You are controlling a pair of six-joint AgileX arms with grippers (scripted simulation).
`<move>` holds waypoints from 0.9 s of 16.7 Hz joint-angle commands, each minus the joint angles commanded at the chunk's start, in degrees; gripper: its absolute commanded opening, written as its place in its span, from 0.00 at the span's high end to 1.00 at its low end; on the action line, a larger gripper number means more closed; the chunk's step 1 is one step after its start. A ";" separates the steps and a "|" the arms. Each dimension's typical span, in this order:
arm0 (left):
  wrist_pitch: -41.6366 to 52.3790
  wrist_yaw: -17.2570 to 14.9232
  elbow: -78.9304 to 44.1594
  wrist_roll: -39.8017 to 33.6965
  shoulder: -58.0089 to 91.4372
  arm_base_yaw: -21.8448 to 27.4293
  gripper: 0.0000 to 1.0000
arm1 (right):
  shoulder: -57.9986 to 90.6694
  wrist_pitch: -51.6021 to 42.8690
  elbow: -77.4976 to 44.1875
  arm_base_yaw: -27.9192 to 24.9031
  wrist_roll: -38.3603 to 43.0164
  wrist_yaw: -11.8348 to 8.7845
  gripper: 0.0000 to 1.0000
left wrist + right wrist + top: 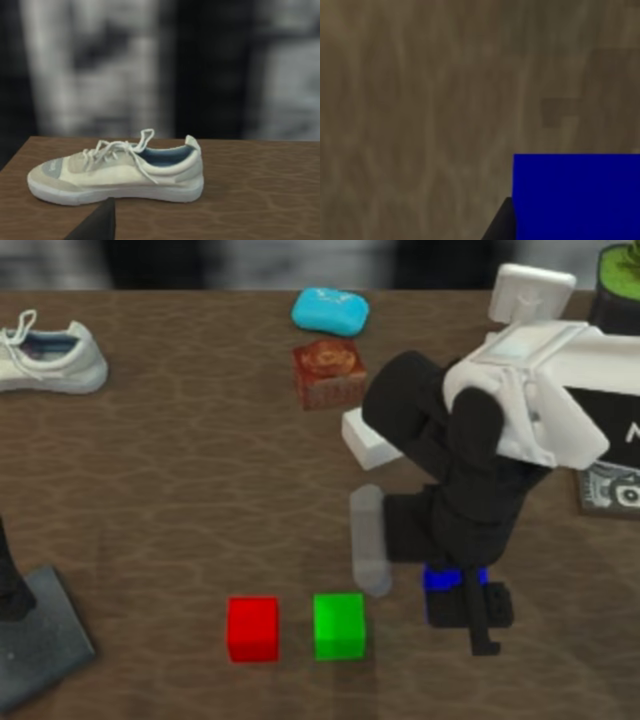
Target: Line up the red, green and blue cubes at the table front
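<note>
The red cube (252, 628) and the green cube (339, 625) stand side by side near the front edge of the table (180, 510). Just to the right of the green one is the blue cube (455, 578), mostly covered from above by my right gripper (457, 588), which is shut on it. In the right wrist view the blue cube (576, 196) fills the lower corner, one dark finger (501, 226) lies against its side, and a shadow falls on the tabletop beyond it. My left arm (8, 585) is parked at the table's left edge; only one dark fingertip (97, 225) shows.
A white shoe (50, 360) lies at the back left. A light blue pad (330, 310) and a reddish-brown patterned block (328, 372) sit at the back middle. A white block (368, 440) lies beside the right arm. A plant pot (620, 285) is at the back right.
</note>
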State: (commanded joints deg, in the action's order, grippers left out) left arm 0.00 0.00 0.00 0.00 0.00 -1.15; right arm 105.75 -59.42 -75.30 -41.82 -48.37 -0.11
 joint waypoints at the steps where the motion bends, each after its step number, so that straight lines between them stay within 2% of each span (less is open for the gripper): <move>1: 0.00 0.00 0.00 0.00 0.00 0.00 0.00 | 0.00 0.00 0.00 0.00 0.00 0.00 1.00; 5: 0.00 0.00 0.00 0.00 0.00 0.00 0.00 | 1.09 2.38 1.42 0.25 0.17 -0.01 1.00; 11: 0.00 0.00 0.00 0.00 0.00 0.00 0.00 | 5.66 14.49 8.60 0.06 0.11 0.02 1.00; 15: 0.00 0.00 0.00 0.00 0.00 0.00 0.00 | 6.07 15.19 9.12 0.02 0.07 0.03 1.00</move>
State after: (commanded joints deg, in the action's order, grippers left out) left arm 0.00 0.00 0.00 0.00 0.00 -1.15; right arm 111.82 -44.23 -66.18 -41.80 -48.29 -0.08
